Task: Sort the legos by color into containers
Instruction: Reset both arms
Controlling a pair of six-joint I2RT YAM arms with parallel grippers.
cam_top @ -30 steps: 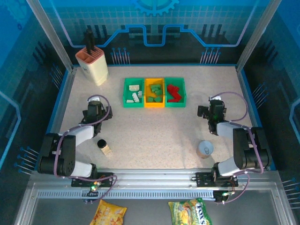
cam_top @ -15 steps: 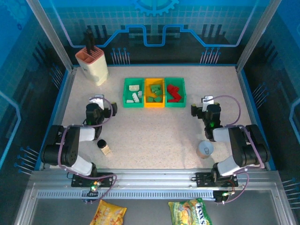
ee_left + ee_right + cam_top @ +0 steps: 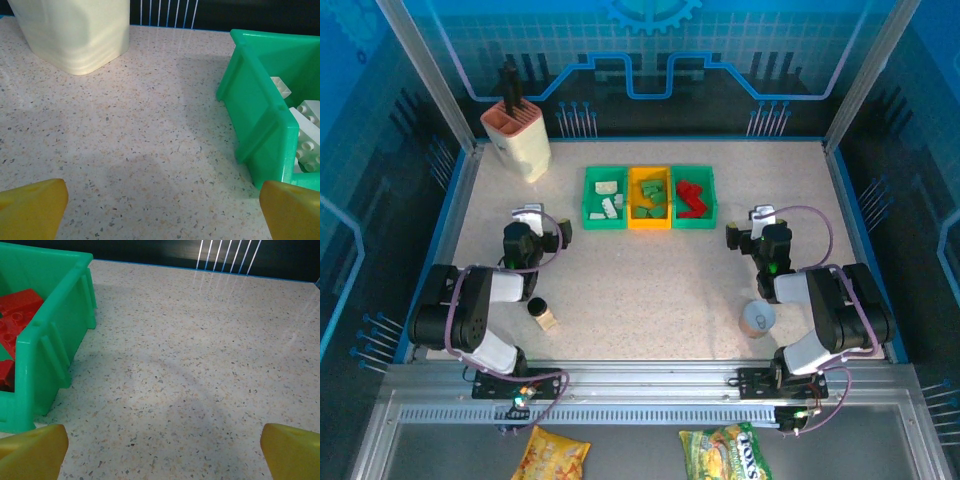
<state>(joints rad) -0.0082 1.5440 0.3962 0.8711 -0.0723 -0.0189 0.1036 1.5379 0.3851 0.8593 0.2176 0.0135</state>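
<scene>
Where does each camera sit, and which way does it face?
Top external: above and behind, looking down at the table; shows left tool and right tool.
Left wrist: low, facing the far edge; cream holder, left green bin; own yellow fingertips.
Right wrist: likewise; right green bin with red bricks; own yellow fingertips.
Shared: left green bin, in top and left wrist.

Speckled table [image 3: 660, 270] bears: three bins [image 3: 650, 226] in a row (green, orange, green), holder [image 3: 523, 145] far left, cup [image 3: 758, 319] near right, capped piece [image 3: 542, 314] near left.
</scene>
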